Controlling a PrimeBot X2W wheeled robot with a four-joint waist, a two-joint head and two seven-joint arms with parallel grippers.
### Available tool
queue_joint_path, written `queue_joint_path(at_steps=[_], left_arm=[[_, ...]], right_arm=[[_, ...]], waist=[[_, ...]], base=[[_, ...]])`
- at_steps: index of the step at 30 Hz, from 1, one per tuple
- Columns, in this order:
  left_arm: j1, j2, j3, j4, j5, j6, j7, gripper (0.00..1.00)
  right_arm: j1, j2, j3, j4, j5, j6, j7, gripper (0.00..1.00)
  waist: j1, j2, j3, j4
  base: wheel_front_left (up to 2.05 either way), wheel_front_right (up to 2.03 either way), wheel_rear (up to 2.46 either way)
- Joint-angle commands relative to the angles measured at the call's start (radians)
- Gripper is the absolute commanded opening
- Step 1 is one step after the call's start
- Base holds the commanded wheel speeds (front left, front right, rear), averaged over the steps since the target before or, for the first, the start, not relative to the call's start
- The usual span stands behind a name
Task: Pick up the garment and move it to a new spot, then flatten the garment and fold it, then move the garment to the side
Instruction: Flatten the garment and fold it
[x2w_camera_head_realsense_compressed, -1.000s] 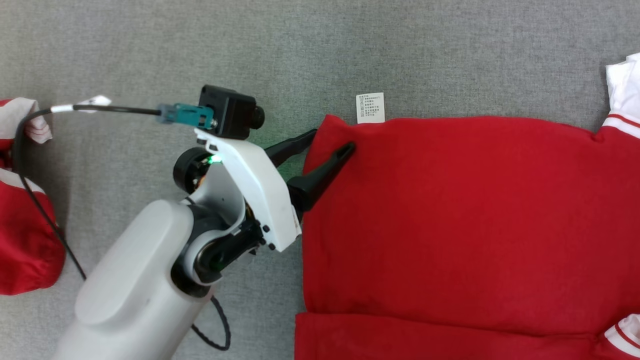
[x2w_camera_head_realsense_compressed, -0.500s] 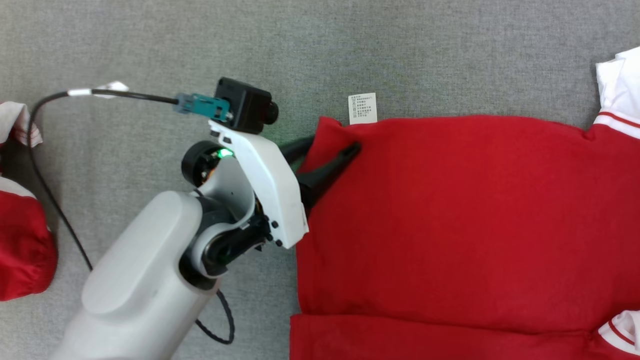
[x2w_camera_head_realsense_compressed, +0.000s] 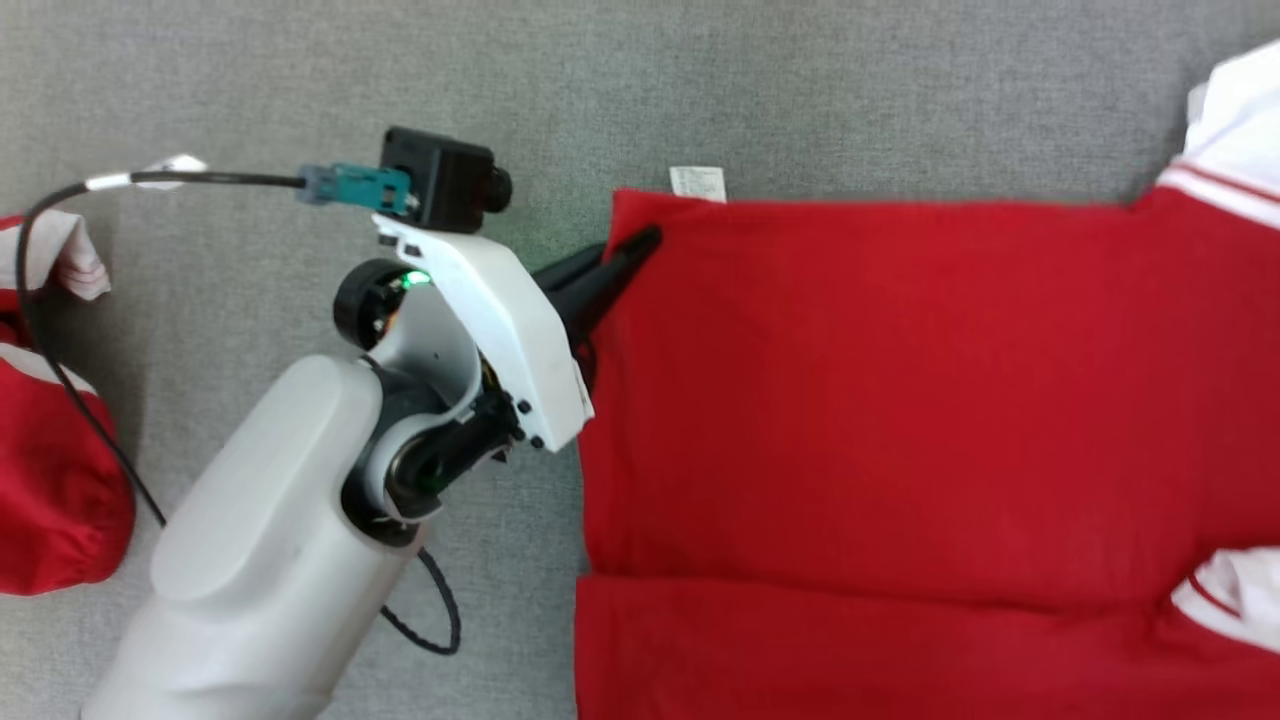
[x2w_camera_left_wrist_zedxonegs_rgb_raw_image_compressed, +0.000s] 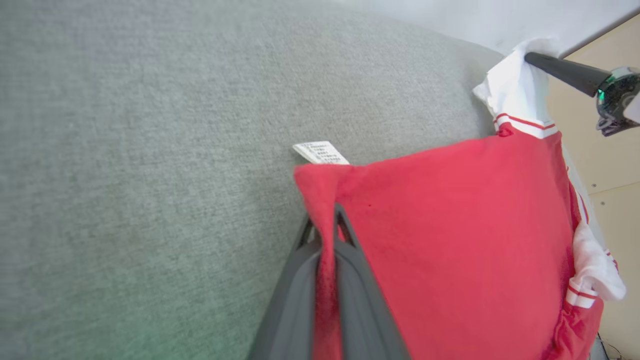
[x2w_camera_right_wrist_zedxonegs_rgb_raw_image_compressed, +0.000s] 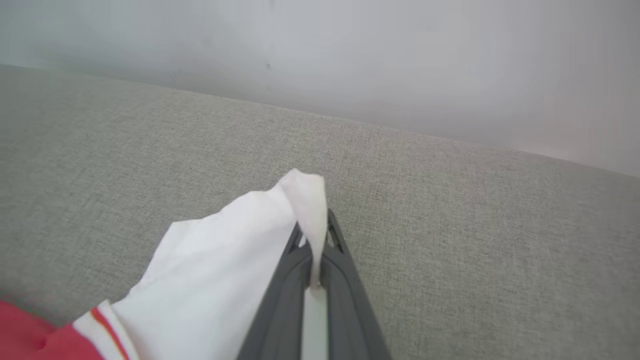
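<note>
Garment (x2w_camera_head_realsense_compressed: 900, 400): red knit, flat, white trim, right side of frame on grey woven surface (x2w_camera_head_realsense_compressed: 800, 90). Left hand (x2w_camera_head_realsense_compressed: 645, 240) clamped on its upper-left red corner; right hand (x2w_camera_right_wrist_zedxonegs_rgb_raw_image_compressed: 322, 225) pinching the white edge (x2w_camera_right_wrist_zedxonegs_rgb_raw_image_compressed: 225, 260).

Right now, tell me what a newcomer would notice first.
The big red garment is spread on the grey surface and takes up the right of the head view. The left gripper is shut on its left corner by the white label, and the right gripper pinches its white end off to the right. A second red bundle lies at the left edge.
</note>
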Motion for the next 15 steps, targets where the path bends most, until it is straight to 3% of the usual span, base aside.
queue_joint_path(at_steps=[1, 7, 15], left_arm=[[-0.011, 0.002, 0.01, 0.003, 0.006, 0.003, -0.011, 0.0], [0.015, -0.014, 0.033, -0.012, -0.011, 0.011, -0.054, 0.0], [0.141, -0.011, 0.049, -0.107, -0.018, 0.021, -0.144, 0.0]], right_arm=[[-0.015, -0.005, -0.002, 0.007, -0.003, 0.0, -0.011, 0.0], [0.021, -0.022, 0.003, 0.006, 0.048, 0.0, -0.089, 0.0], [0.226, -0.066, 0.003, -0.112, 0.147, 0.0, -0.24, 0.0]], waist=[[0.0, 0.0, -0.006, -0.003], [0.0, 0.0, -0.038, -0.018], [0.0, 0.0, -0.098, -0.055]], base=[[0.0, 0.0, 0.0], [0.0, 0.0, 0.0], [0.0, 0.0, 0.0]])
